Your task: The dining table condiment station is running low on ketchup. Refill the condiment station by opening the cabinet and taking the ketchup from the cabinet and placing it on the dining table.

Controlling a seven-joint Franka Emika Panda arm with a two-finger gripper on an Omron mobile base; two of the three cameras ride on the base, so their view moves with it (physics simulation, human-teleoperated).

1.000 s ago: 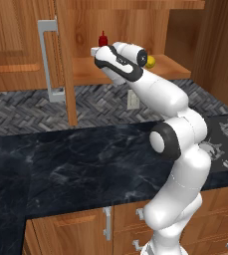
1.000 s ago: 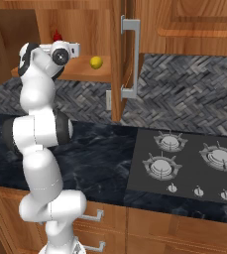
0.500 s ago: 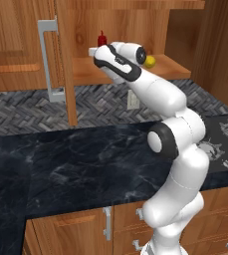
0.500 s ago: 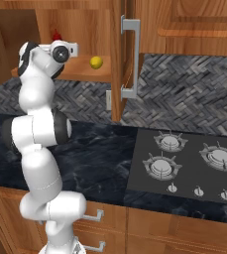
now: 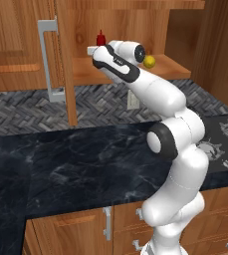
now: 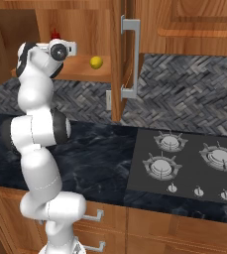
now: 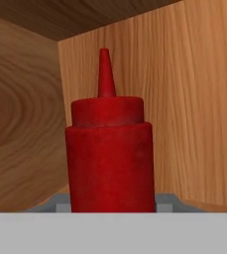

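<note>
The ketchup (image 7: pixel 109 158), a red squeeze bottle with a pointed nozzle, stands upright in the back corner of the open cabinet (image 5: pixel 170 72). My gripper (image 7: pixel 110 204) reaches into the cabinet at shelf height and is shut on the bottle's lower body, with a grey pad pressed to each side. From the base, the red cap (image 5: pixel 101 37) pokes up just behind my hand (image 5: pixel 96 49), and the cap (image 6: pixel 54 34) also shows above the wrist. The dining table is out of view.
A yellow lemon (image 5: pixel 149 61) lies on the same shelf, to the right of my hand. The open cabinet doors (image 5: pixel 60 60) (image 6: pixel 117 59) with silver bar handles flank the opening. Below are the black counter (image 5: pixel 85 169) and gas hob (image 6: pixel 184 163).
</note>
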